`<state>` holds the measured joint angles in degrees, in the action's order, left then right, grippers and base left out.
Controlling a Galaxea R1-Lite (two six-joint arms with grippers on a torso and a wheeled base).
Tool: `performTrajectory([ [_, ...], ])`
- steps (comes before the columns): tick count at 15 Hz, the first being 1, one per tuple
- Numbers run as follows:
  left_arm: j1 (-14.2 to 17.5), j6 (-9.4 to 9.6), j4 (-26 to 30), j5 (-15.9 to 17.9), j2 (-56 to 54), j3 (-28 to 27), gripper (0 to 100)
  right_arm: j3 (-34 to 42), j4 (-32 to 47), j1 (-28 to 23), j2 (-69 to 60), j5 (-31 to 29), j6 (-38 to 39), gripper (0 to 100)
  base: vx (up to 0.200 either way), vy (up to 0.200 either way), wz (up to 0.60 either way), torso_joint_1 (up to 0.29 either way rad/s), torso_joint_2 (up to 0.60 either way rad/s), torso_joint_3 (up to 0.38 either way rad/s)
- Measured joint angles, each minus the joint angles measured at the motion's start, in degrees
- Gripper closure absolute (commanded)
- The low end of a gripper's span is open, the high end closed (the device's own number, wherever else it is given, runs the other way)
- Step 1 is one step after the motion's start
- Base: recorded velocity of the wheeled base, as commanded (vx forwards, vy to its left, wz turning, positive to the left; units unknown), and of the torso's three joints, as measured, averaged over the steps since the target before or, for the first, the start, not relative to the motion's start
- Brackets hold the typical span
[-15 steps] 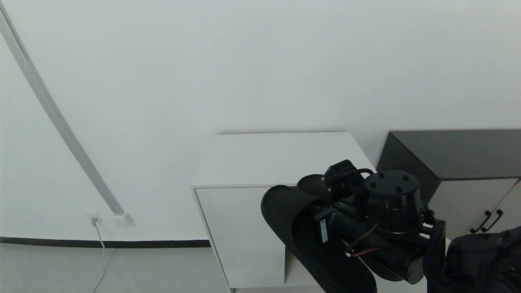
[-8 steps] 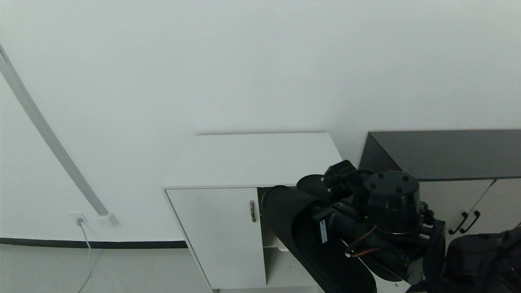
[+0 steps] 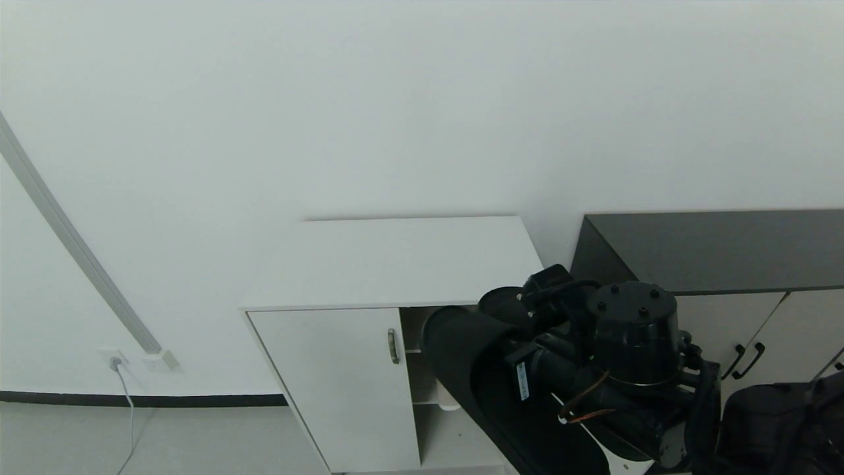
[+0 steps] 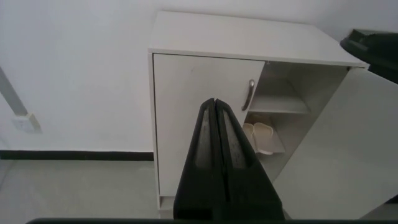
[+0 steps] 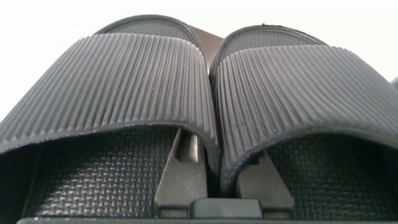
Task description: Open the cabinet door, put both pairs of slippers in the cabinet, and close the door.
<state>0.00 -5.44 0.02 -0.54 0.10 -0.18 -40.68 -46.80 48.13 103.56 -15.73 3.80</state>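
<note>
Camera swung: cabinet opening (image 4: 286, 93) now ahead of right gripper (image 5: 217, 168) clamping black slippers (image 5: 143, 81); left gripper (image 4: 215, 112) closed, empty; insertion next

The white cabinet (image 3: 395, 264) offers a way in through its right half (image 4: 280, 124), from the front. The open door (image 4: 348, 143) swings out along the right of that gap and bounds it there. The shut left door (image 3: 336, 382) blocks the other half. Inside, a shelf (image 4: 277, 106) splits the space, with room above it. White slippers (image 4: 264, 137) take up part of the level below. The black slippers (image 3: 461, 343), clamped in the right gripper (image 5: 217, 186), hang before the gap. A dark cabinet (image 3: 712, 244) stands near on the right.
</note>
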Motion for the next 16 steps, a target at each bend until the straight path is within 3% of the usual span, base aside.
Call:
performTrajectory([
  [4,0.02,0.00,0.00,0.02,0.00,0.00,100,1.52,-4.11,-0.04,0.16,0.40,-1.93,100,0.000,0.000,0.00,0.000,0.00,0.000],
  [12,0.00,0.07,0.02,0.05,0.00,0.00,100,2.32,-5.21,0.00,1.84,0.27,-2.04,100,0.000,0.000,0.00,0.000,0.00,0.000],
  [16,0.02,0.09,0.07,0.02,0.00,0.00,100,2.26,-5.50,0.57,2.01,0.27,-2.06,100,0.000,0.000,0.00,-0.118,0.27,0.144],
])
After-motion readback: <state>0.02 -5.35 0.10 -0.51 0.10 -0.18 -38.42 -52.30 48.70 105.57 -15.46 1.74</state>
